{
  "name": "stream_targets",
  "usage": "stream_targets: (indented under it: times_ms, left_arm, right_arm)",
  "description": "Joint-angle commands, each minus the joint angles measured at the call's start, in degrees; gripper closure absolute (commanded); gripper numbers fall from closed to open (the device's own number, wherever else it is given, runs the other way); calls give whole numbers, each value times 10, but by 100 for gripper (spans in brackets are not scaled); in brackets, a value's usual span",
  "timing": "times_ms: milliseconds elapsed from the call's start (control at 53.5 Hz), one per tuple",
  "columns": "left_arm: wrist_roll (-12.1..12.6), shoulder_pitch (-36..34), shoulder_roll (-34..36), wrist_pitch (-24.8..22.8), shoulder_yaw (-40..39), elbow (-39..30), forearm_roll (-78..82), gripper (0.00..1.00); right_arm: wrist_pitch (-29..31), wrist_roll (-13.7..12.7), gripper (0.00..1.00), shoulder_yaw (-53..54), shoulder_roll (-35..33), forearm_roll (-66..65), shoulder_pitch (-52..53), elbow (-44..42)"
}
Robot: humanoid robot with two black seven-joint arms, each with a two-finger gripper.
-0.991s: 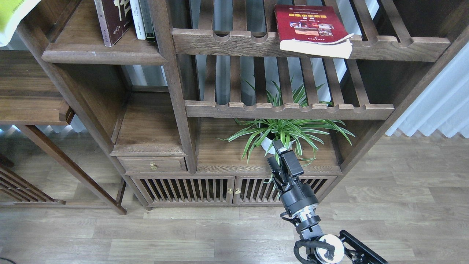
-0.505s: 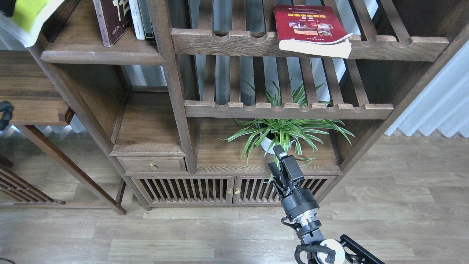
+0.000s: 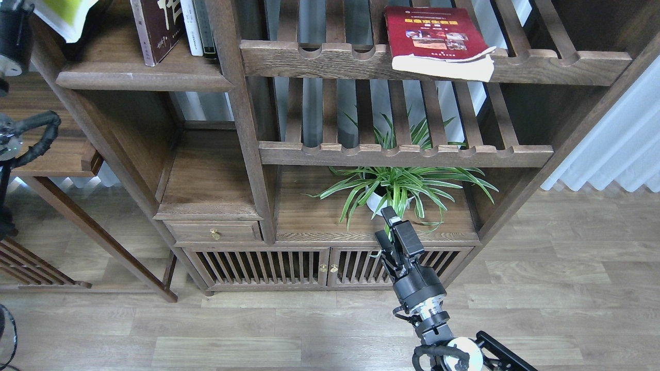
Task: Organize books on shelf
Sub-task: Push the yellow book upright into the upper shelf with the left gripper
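The yellow-green book (image 3: pixel 69 13) hangs tilted at the top left corner, above the left end of the shelf (image 3: pixel 139 80). My left gripper (image 3: pixel 31 10) holds it; only the black wrist shows, the fingers are cut off by the frame edge. The dark maroon book (image 3: pixel 154 28) stands leaning on the shelf beside two thin books (image 3: pixel 198 26). The red book (image 3: pixel 433 33) lies flat on the upper slatted rack (image 3: pixel 319 56), its pages overhanging the front rail. My right gripper (image 3: pixel 394 226) points up in front of the cabinet, fingers apart and empty.
A potted spider plant (image 3: pixel 402 185) stands on the lower board just behind my right gripper. A second slatted rack (image 3: pixel 402 154) runs above it. A bookcase upright (image 3: pixel 242 118) separates the shelf from the racks. A side table (image 3: pixel 46 154) is at the left, a curtain (image 3: pixel 619 149) at the right.
The yellow-green book has moved right, over the shelf's left end, and my left arm has come into view. My right gripper has dropped slightly.
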Motion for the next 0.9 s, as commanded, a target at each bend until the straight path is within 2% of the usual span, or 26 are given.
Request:
stream_targets:
  times_ms: [0, 168, 879]
  left_arm:
    - [-3, -10, -12, 0, 15, 11, 1, 98]
    - [-17, -14, -13, 10, 27, 26, 1, 98]
    - [-18, -75, -54, 61, 74, 92, 0, 96]
  right_arm:
    - [0, 0, 3, -1, 0, 0, 2, -2]
    - [0, 0, 3, -1, 1, 0, 3, -4]
    - [0, 0, 3, 0, 4, 2, 5, -11]
